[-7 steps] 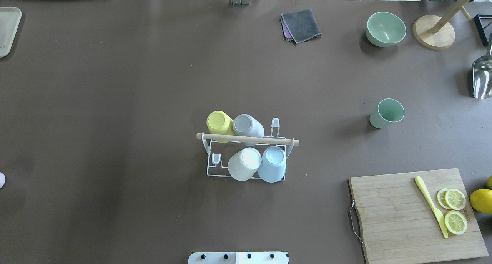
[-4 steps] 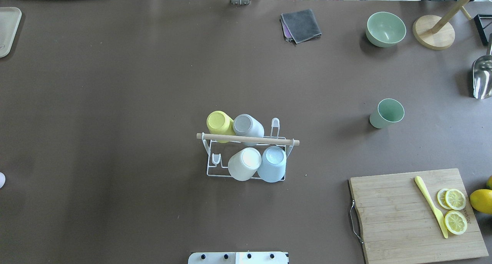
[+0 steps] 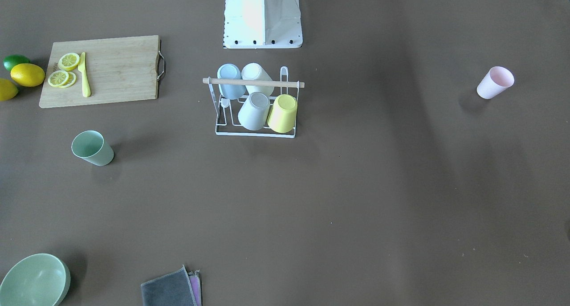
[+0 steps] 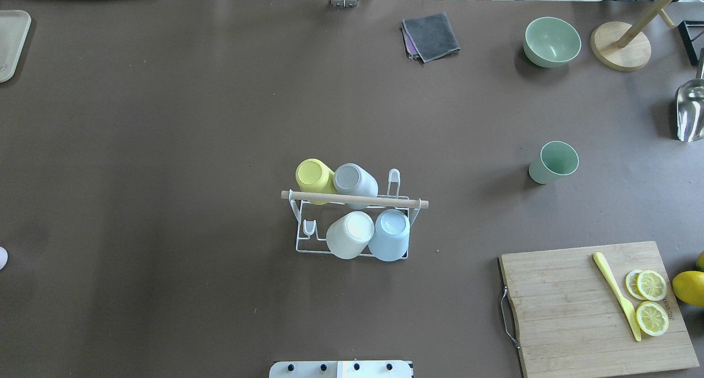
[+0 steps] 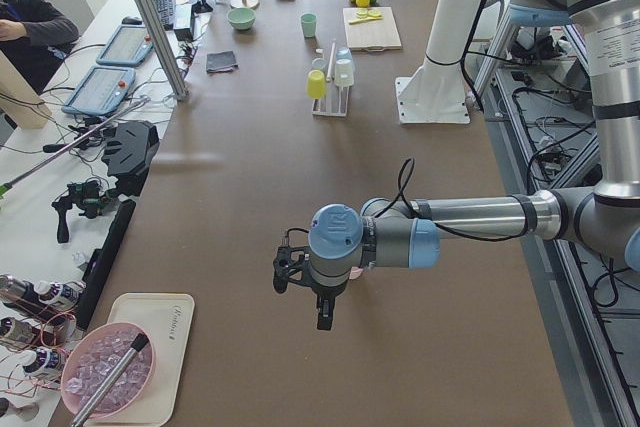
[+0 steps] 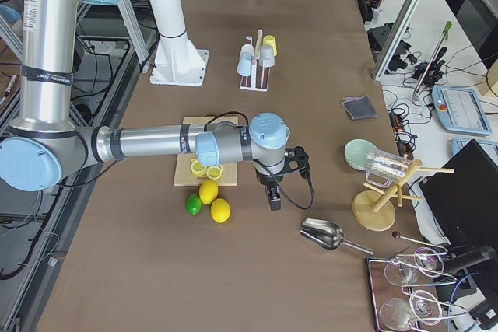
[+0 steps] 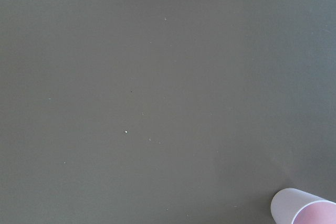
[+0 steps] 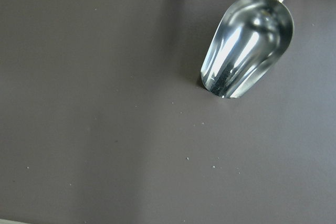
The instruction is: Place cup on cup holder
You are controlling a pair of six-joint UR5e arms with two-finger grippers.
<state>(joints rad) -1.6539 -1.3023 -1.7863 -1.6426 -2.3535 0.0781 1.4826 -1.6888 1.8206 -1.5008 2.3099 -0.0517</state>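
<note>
Brown paper covers the table (image 4: 165, 119) as the task is judged to be at its opening step, the reach for a loose cup, with nothing yet gripped. The holder (image 4: 309, 228) is seen at the table's middle, just ahead of the robot's base. Its rod (image 4: 355, 200) is laid across from the robot's left to its right. Four cups are carried mouth-down on its prongs, and two prongs (one far right, one near left in the overhead view) are left bare.

Two cups are loose, each stood upright, mouth up, long axis vertical: a green cup (image 4: 554, 162) well to the holder's right and a pink cup (image 3: 495, 82) well to its left. The left gripper (image 5: 324, 317) is hung over the table near the pink cup, whose rim is caught in a corner of the left wrist view. The right gripper (image 6: 275, 201) is held near a steel scoop (image 8: 247, 45). How wide either gripper is set cannot be told.

Next, it is judged, a loose cup must be grasped by its wall, turned mouth-down and lowered over a bare prong, clear of the rod.
</note>
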